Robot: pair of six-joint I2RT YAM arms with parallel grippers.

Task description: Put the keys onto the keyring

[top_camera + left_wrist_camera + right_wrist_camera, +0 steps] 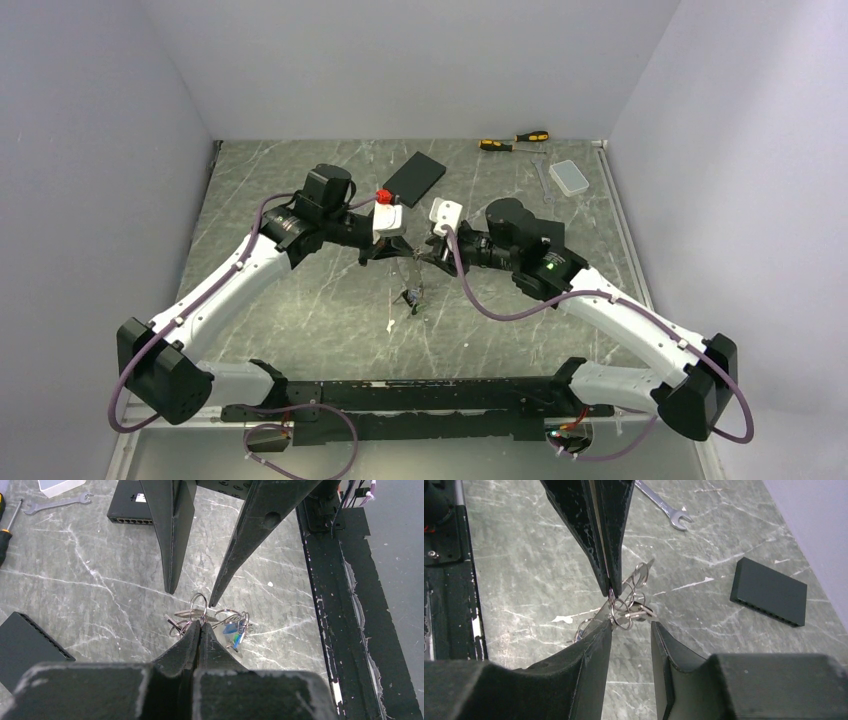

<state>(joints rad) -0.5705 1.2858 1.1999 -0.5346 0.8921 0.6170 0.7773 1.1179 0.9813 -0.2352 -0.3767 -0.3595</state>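
1. Left wrist view: the left gripper point(200, 626) has its jaws pressed fully together on thin silver wire at the heart of the bunch; I take that wire to be the keyring point(198, 595), whose loop rises just past the fingertips.
2. The keys point(233, 630) hang on the near side of that pinch, one showing blue; how many are already threaded is too tangled to tell.
3. The right gripper point(191, 596) reaches in from the right with its jaws parted partway; the loop stands between its two fingers, but nothing is clamped; in the right wrist view one finger may be touching the wire, which I cannot settle.
4. In the top view the bunch dangles between the two grippers, over the middle of the table point(300, 300) and slightly to the near side; it looks lifted clear of the surface.
5. Judged step: mid-threading, with the left arm serving as the vice and the right arm between holds.
6. The next move likely calls for the right jaws to close on a single key or on the ring's free coil, not on the whole tangle; the wire is thin and slick, so alignment must be fine, and the left pinch must not slacken.
7. The wrench point(57, 502) and a ridged black box point(769, 590) lie toward the far side, well apart from the work.
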